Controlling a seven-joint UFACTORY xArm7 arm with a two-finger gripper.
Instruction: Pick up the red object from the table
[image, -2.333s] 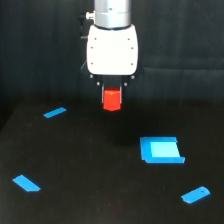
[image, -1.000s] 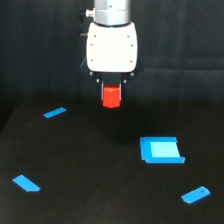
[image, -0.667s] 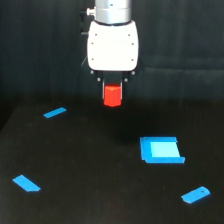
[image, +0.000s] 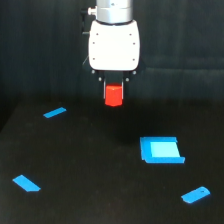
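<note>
The red object (image: 113, 95) is a small red-orange stubby block hanging in the air above the black table (image: 100, 180), near the centre of the exterior view. My gripper (image: 114, 91), under the white arm head, is shut on the block's upper part; its dark fingers show on either side of the block. The block's lower half is free below the fingers.
A blue square tray (image: 160, 150) lies on the table toward the exterior view's right. Flat blue pieces lie at the left rear (image: 55, 112), the left front (image: 26, 183) and the right front (image: 195, 194). A dark curtain hangs behind.
The gripper with the red object has risen slightly; the blue pieces have not moved.
</note>
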